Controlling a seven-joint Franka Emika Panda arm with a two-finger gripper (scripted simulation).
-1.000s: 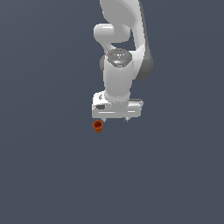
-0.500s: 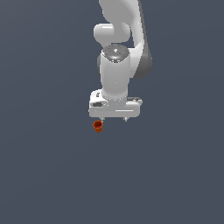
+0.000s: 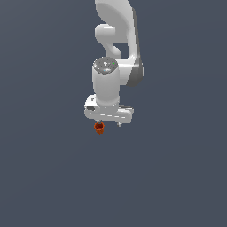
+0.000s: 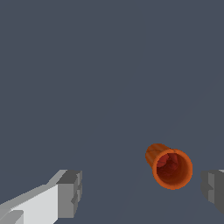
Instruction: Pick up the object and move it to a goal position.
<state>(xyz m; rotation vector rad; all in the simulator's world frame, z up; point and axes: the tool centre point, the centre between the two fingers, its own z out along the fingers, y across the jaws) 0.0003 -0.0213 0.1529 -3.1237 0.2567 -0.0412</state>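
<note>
Between the spread fingertips of the gripper [image 4: 142,192] lies open floor, jaws wide apart and holding nothing. Closer to one grey pad [image 4: 213,190] than the other sits the little orange-red cup [image 4: 169,166], hollow mouth facing the wrist camera, clear of both pads. From the exterior view, the cup [image 3: 99,128] peeks out just under the white hand [image 3: 109,125], on the plain grey floor [image 3: 48,177].

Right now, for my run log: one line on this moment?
phase: approach | gripper: open, above cup | cup: between fingers, nearer one, ungrasped
</note>
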